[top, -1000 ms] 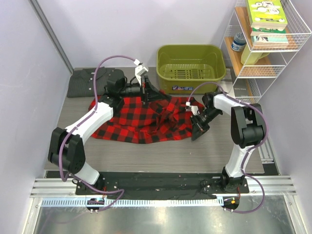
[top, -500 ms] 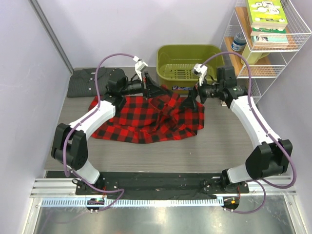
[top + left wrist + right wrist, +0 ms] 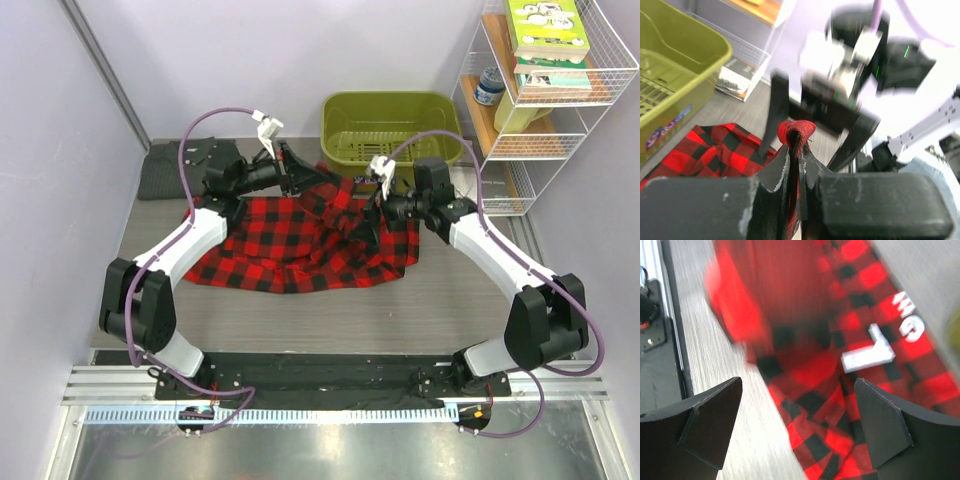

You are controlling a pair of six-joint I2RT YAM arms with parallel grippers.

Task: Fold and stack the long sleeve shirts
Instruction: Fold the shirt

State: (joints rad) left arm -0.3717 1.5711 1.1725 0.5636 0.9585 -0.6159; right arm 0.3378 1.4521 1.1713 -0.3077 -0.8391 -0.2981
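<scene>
The red-and-black plaid shirt [image 3: 270,240] lies crumpled across the middle of the table. My left gripper [image 3: 310,180] is shut on a pinched fold of it [image 3: 796,131], which it holds raised near the basket. My right gripper [image 3: 362,222] hovers open over the shirt's right part, and its fingers [image 3: 710,420] straddle plaid cloth with a white neck label [image 3: 867,355]. Nothing is between its jaws. The dark grey shirt [image 3: 170,170] lies folded at the back left corner. In the left wrist view the right gripper [image 3: 850,100] appears blurred close ahead.
A green plastic basket [image 3: 392,135] stands at the back centre, just behind both grippers. A white wire shelf [image 3: 530,100] with books and a jar lines the right side. The grey table [image 3: 450,300] shows bare wood in front of the plaid shirt.
The right gripper opened, left the shirt's front right edge, and swung back and left over the shirt's middle. The left gripper drew its pinched fold slightly back and left.
</scene>
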